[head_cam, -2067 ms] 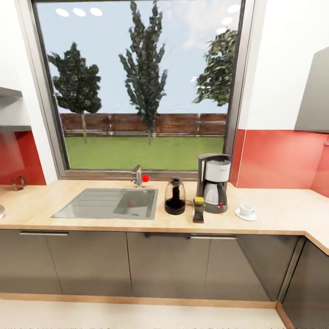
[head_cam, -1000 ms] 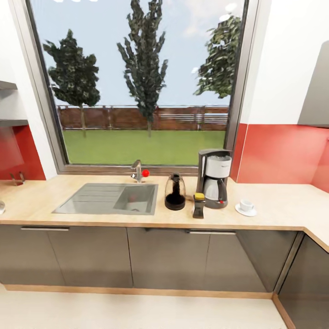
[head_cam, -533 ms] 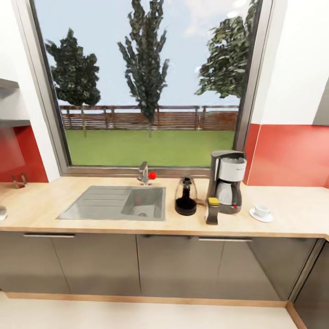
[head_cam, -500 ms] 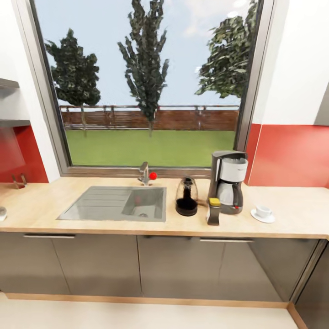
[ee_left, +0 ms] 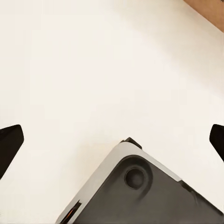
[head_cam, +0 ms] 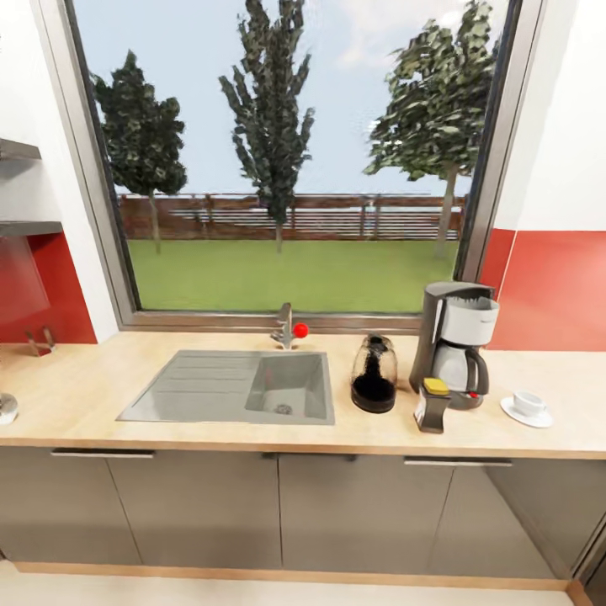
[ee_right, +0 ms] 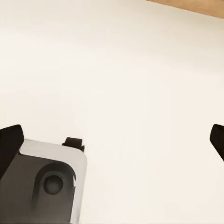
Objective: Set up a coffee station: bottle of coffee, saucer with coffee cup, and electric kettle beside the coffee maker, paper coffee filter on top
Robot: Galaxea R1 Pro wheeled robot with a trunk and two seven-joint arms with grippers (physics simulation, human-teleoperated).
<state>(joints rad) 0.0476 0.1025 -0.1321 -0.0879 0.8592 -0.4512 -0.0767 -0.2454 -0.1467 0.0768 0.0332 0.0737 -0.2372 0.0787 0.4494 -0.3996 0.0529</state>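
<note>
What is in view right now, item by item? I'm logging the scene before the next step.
coffee maker: 1, dark grey and white, countertop right
electric kettle: 1, clear and black, between sink and coffee maker
bottle of coffee: 1, dark, yellow cap, in front of coffee maker
coffee cup: 1, white, on saucer
saucer: 1, white, right of coffee maker
sink: 1, grey, countertop centre
kitchen countertop: 1, light wood
left gripper: 1, black jaws spread, over pale floor
right gripper: 1, black jaws spread, over pale floor

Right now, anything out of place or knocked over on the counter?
Nothing stands out. The coffee maker, kettle and coffee bottle all stand upright, close together on the countertop right of the sink. The cup sits on its saucer. No spills or damage visible.
</note>
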